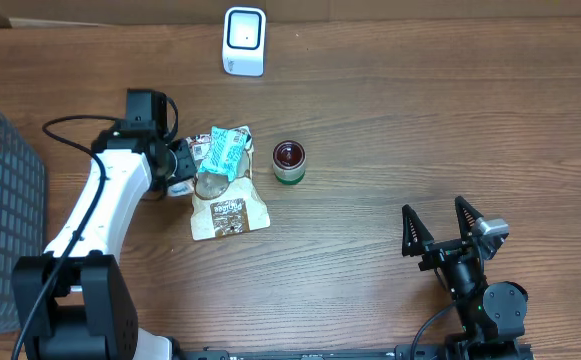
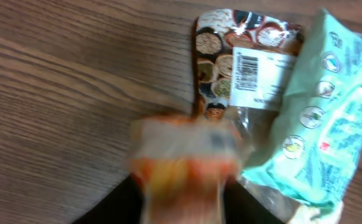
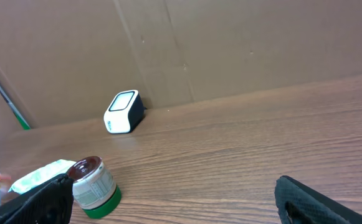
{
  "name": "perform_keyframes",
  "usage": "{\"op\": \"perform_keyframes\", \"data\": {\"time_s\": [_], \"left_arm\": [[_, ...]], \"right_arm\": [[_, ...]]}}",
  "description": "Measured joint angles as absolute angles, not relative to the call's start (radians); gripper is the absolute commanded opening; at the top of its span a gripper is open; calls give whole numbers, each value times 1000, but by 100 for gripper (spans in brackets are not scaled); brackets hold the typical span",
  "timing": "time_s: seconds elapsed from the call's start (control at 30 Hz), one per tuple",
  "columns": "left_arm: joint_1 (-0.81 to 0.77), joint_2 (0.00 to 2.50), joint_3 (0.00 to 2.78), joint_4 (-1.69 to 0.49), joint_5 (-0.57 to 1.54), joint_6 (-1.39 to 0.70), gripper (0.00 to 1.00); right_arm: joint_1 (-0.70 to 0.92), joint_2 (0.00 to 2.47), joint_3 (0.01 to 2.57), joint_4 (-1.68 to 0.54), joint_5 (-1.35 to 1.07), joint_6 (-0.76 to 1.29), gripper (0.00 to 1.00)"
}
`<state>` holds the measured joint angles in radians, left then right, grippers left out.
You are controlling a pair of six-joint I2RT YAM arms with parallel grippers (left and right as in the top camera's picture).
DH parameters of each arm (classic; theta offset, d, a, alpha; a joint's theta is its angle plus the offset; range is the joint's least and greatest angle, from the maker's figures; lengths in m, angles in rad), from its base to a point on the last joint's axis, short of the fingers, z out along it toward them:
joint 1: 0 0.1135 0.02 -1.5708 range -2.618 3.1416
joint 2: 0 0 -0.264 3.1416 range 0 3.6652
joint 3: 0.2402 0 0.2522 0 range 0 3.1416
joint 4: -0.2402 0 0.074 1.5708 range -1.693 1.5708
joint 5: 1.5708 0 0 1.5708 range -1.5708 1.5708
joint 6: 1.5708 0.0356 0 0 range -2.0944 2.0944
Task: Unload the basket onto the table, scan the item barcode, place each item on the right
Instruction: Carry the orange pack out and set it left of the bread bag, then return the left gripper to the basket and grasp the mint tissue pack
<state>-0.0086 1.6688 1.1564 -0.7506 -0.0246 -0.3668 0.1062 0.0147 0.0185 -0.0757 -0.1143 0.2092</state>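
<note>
1. At 12 o'clock on the counter [image 1: 420,130], close to the far edge, a white scanner [image 1: 243,40] stands with its pale window framed in dark. No lettering on it can be read.
2. Left of centre, toward 9 o'clock, a brown pouch [image 2: 213,62] lies flat. It carries a white barcode label [image 2: 255,74] with black bars facing up, and the small print beneath is too blurred to read.
3. A teal pouch [image 2: 333,118] overlaps the brown pouch's 12 o'clock end. It shows round icons, but the wording is smeared.
4. A green-banded jar [image 1: 289,162] with a dark lid stands just at 3 o'clock of the pouches, apart from them. Its label print is too small to read.
5. The left gripper [image 1: 183,172] sits at the pouches' 9 o'clock side, over a blurred orange-and-white packet [image 2: 184,155]. I cannot tell whether its jaws are spread or pinching.
6. The right gripper [image 1: 433,206], at 5 o'clock, has its jaws spread wide, with bare wood all around it.
7. A grey basket [image 1: 0,200] takes up the 9 o'clock edge.
</note>
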Motion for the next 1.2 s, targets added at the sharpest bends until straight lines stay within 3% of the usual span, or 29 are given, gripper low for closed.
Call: {"op": "perform_keyframes", "data": {"time_s": [0.2,0.33,0.47,0.8,1.2], "left_arm": [[-9,1669,1153,-725,-42,-360,60],[-4,1669,1232,-820,-43,-356,61],[15,1661,1437,-923,-36,-353,67],[102,1623,1959,-1228,-20,-303,70],[500,1616,2166,-1396,-3,-303,72]], "right_arm": [[106,15,19,-76,-114,208,100],[106,15,19,-76,-114,209,100],[106,15,19,-76,-115,209,100],[106,15,19,-76,-115,209,100],[106,15,19,-76,-115,209,100]]}}
